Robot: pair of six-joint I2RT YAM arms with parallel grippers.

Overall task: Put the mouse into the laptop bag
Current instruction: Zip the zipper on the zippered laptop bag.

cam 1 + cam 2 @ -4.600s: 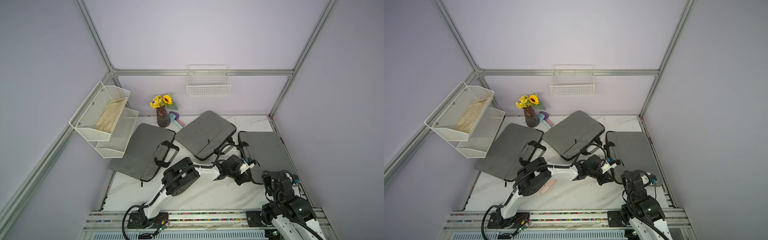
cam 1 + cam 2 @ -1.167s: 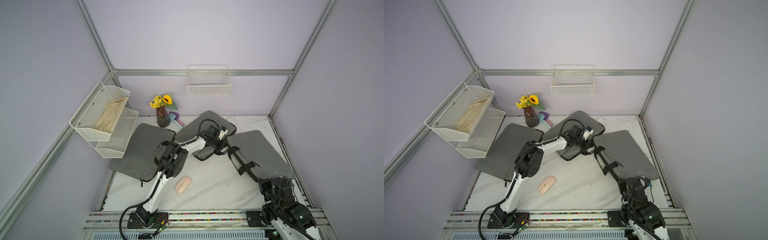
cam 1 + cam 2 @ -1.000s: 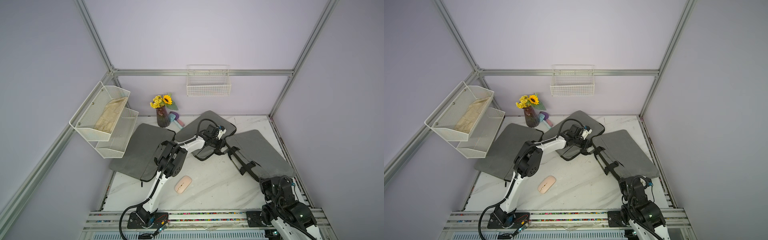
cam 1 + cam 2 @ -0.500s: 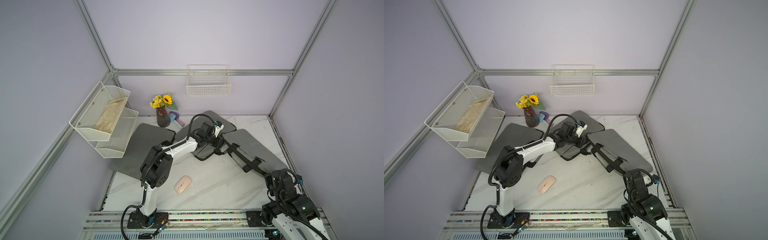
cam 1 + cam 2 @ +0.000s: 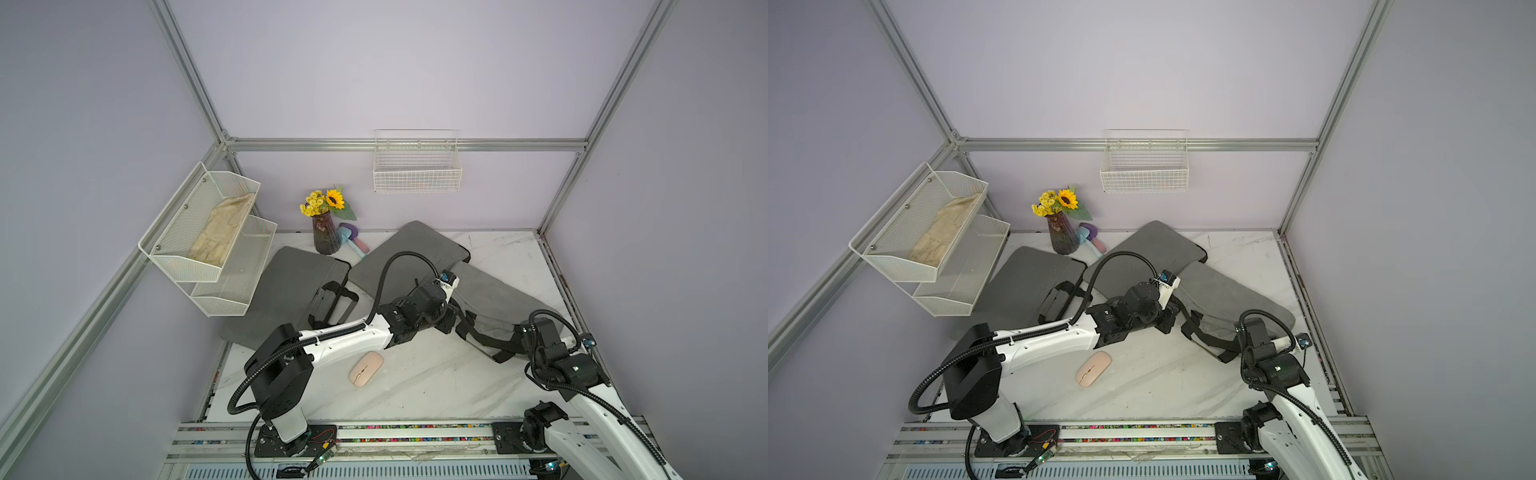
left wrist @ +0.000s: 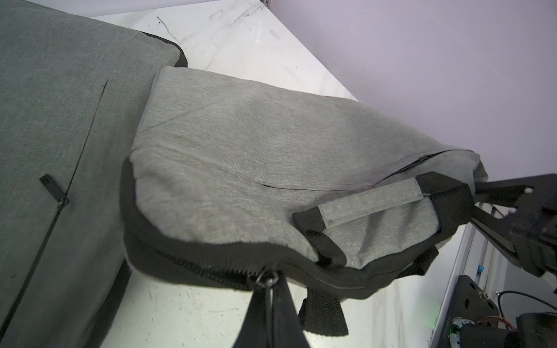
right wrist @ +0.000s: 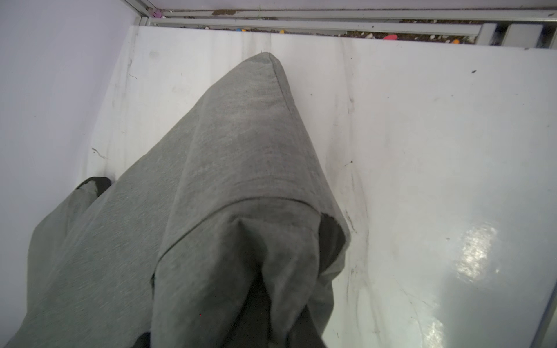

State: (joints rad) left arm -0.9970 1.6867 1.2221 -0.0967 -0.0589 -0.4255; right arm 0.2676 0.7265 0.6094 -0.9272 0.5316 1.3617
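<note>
since the mouse (image 5: pixel 365 368) lies loose on the table (image 5: pixel 436 386), left of the laptop bag (image 5: pixel 498 299) and well apart from it, i judge that i am at the opening step: working the zip before anything can go in. at the bag's left corner, my left gripper (image 6: pixel 271 289) has its fingers pinched tight on the small metal zipper pull (image 6: pixel 268 275), well above the table. at the bag's right end, which stands raised like a tent, grey cloth bunches over my right gripper (image 6: pixel 479 204) and hides the fingertips, so i cannot tell whether they clamp the fabric or hang slack. next, i think, the pull must be drawn along its toothed track while the right end is held taut. how far the mouth is already undone i cannot make out. once it gapes, one hand must go left of the bag for the mouse. as to materials, the mouse is a smooth, pale pink, flattish oval, probably slippery and best taken across its narrow sides. the table is hard, glossy and scuffed. the bag is soft woven grey cloth, padded and floppy, edged in black. near its right end lie black webbing straps and a cloth-wrapped handle (image 6: pixel 370 202). it looks likely to sag shut unless held.
</note>
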